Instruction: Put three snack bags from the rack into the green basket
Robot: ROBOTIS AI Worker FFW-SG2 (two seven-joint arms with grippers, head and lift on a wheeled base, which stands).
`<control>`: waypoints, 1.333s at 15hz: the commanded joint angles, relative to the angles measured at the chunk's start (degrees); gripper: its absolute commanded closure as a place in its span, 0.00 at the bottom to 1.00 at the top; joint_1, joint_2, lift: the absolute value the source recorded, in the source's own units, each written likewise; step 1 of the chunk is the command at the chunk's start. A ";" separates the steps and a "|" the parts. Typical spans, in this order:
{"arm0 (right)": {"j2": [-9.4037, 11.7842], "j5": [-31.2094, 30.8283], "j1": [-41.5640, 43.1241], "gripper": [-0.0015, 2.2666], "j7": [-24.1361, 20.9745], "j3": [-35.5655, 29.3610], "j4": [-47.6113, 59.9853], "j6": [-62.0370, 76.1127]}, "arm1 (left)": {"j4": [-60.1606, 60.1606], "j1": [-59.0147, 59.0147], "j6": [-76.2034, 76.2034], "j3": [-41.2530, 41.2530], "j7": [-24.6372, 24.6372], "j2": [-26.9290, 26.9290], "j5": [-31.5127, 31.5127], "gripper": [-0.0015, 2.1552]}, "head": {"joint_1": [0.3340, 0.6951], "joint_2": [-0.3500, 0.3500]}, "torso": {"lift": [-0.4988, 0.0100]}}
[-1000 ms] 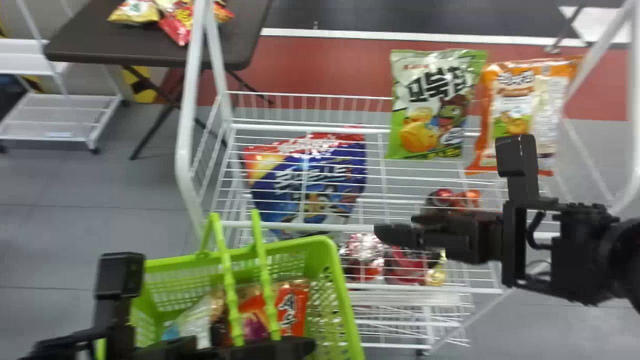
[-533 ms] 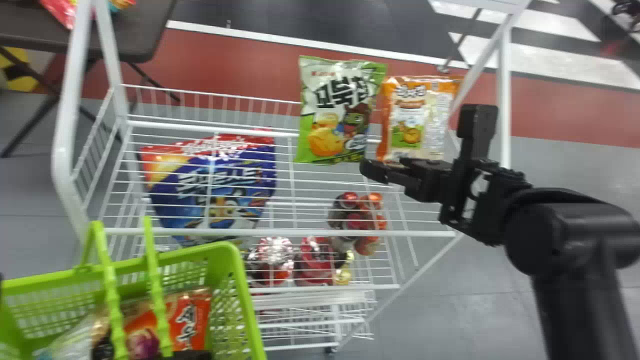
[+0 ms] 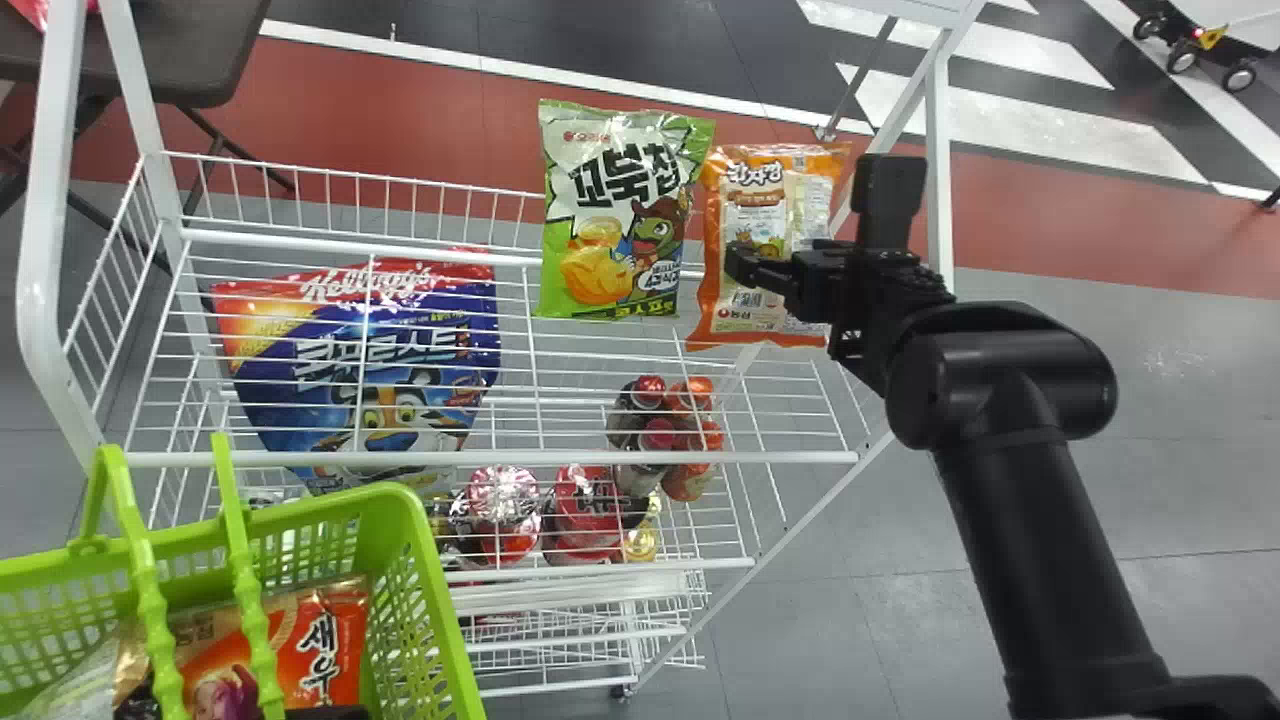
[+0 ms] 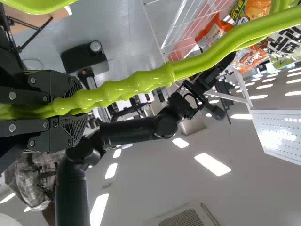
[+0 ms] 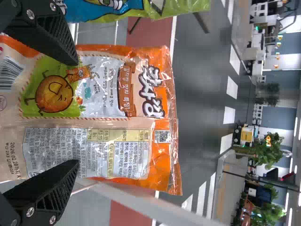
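right claw (image 3: 742, 266) raised to orange bag (image 3: 762, 208), fingers apart

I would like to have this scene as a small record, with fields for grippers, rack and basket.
Left gripper: closed on the handles of the green basket
Right gripper: open, in front of the orange bag
Rack: orange bag, green-and-white bag, blue bag
Basket contents: a red-orange bag, a paler one partly seen
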State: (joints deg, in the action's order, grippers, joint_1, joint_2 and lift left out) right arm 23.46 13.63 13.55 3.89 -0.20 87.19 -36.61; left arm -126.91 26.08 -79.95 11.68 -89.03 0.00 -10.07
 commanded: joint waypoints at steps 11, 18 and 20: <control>-0.08 2.02 -4.06 1.00 -2.13 -4.02 8.70 -5.36 | -0.27 0.29 0.00 0.72 -0.27 0.15 -0.39 1.00 | 1.00 0.00 | 0.98; -0.26 8.26 -11.44 1.00 -3.01 -9.64 24.52 -15.38 | -0.27 0.29 0.00 0.80 -0.27 0.15 -0.39 1.00 | 1.00 0.00 | 0.98; -0.70 11.60 -13.11 1.00 -2.66 -10.87 28.91 -20.30 | -0.27 0.29 0.00 0.89 -0.35 0.15 -0.39 1.00 | 1.00 0.00 | 0.98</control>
State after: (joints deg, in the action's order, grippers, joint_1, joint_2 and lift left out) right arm 23.05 22.76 1.71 1.05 -10.15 112.86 -53.05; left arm -127.17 26.37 -79.94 12.53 -89.32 0.00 -10.46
